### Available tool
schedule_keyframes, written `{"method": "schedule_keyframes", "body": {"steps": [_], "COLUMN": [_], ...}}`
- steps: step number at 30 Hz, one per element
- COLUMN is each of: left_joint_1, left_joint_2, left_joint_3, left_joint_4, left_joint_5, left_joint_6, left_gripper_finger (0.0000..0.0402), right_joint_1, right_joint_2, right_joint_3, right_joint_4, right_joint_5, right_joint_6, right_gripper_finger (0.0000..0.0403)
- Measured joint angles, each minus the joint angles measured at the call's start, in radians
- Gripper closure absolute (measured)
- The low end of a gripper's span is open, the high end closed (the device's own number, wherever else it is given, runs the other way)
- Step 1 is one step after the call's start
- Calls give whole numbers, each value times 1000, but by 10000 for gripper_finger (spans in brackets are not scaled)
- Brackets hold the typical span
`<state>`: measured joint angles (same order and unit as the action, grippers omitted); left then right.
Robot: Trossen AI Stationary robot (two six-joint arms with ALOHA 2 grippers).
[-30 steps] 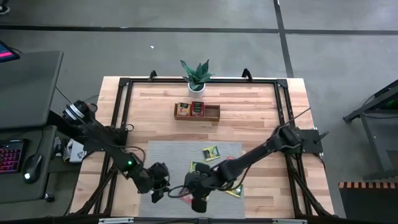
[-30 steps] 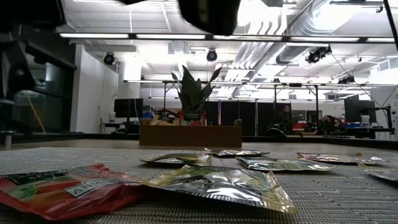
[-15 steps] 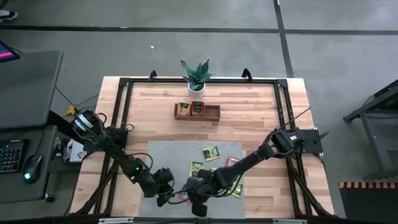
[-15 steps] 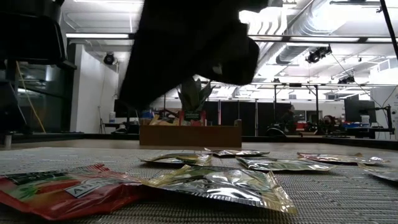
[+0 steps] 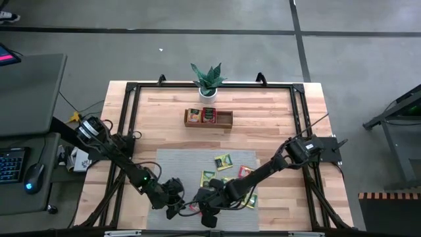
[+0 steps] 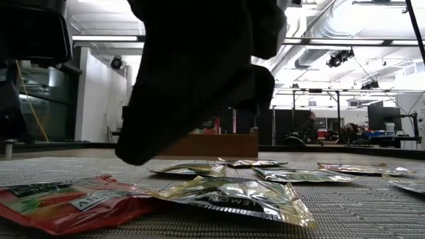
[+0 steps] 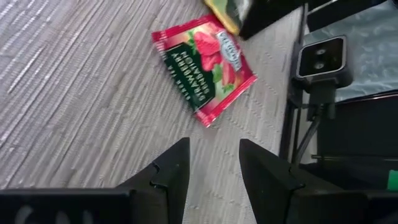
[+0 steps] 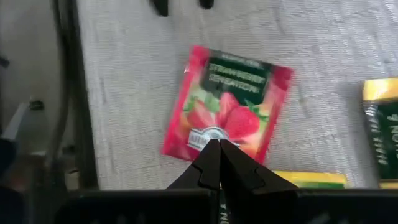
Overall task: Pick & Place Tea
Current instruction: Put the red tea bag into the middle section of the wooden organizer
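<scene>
the right gripper [image 8: 219, 163], fingers pressed together and empty, hovers over the red sachet [image 8: 227, 111] near the mat's [image 5: 172, 164] front edge. the left gripper [image 7: 214, 171] waits beside it, fingers parted, empty.

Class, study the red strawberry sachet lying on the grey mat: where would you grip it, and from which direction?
The red strawberry sachet lies flat on the grey mat, so nothing stands up to pinch. Likely best: descend from above onto a free corner or edge, away from the yellow sachet beside it.
</scene>
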<state>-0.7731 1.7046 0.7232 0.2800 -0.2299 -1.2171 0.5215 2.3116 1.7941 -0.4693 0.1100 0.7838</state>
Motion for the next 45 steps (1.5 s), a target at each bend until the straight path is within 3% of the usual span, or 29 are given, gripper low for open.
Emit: {"method": "schedule_keyframes", "body": {"steps": [29, 45], "left_joint_1": [0, 1], "left_joint_2": [0, 0], "left_joint_3": [0, 0], "left_joint_4": [62, 60], "left_joint_5": [-25, -27], "left_joint_6": [-3, -3], "left_gripper_finger": [264, 264], "right_joint_1": [3, 6], "right_joint_2": [0, -1], "right_joint_3": [1, -76], "right_joint_4": [3, 100], "right_joint_5": [40, 34], "right_joint_6": [-6, 28], "right_gripper_finger": [403, 403]}}
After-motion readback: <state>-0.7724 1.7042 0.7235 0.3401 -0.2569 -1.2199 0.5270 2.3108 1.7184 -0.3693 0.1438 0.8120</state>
